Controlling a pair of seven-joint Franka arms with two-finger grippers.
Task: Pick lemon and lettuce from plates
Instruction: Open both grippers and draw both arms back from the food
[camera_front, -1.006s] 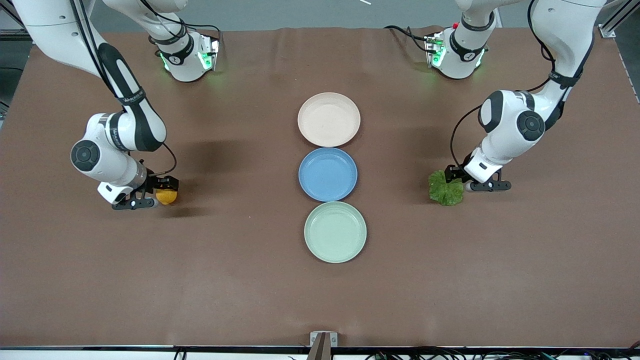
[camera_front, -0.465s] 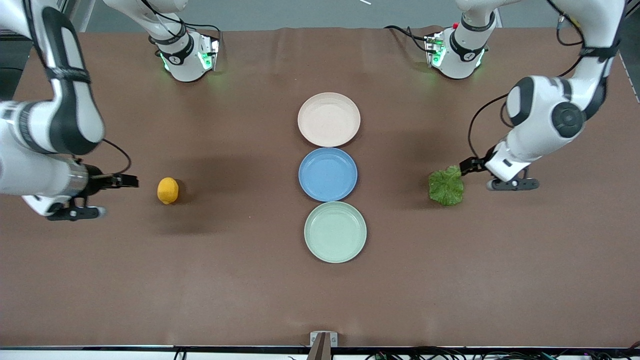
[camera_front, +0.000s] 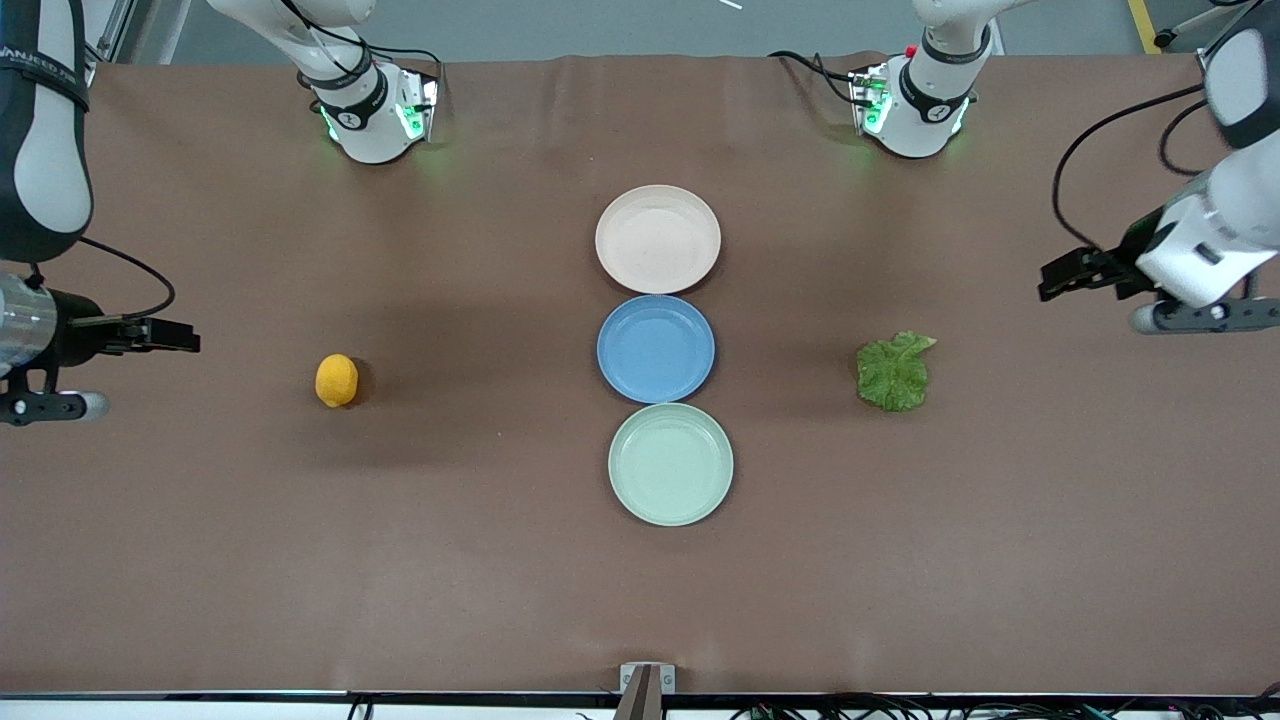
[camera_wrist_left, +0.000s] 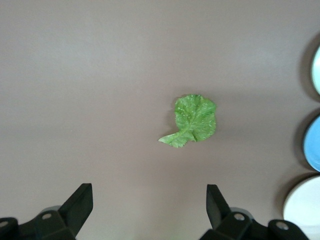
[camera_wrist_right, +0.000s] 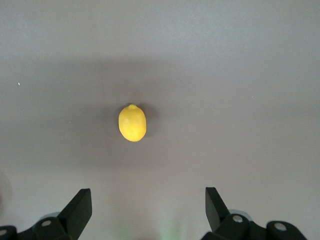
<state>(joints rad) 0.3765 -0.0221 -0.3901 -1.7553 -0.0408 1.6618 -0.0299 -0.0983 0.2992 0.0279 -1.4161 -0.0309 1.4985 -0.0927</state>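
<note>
A: Where do the lemon (camera_front: 336, 380) and the lettuce (camera_front: 893, 373) lie, taking the blue plate (camera_front: 656, 348) as the mark?

B: Both lie on the bare brown table (camera_front: 480, 560), level with the blue plate. The lemon is well apart from it toward the right arm's end, the lettuce well apart toward the left arm's end. The beige-pink plate (camera_front: 657, 239) and the mint green plate (camera_front: 670, 463) touch the blue one, farther from and nearer to the front camera, and hold nothing.

A: And the grippers?

B: The right gripper (camera_wrist_right: 145, 212) hangs high over the table's end past the lemon, jaws wide apart and holding nothing. The left gripper (camera_wrist_left: 148, 212) hangs likewise past the lettuce, jaws spread and bare.

A: How would they handle?

B: I judge the lemon firm, light and apt to roll; pinch it across its narrow middle. The lettuce looks limp and thin, so take it by the paler stem rib or bunch the leaf.
</note>
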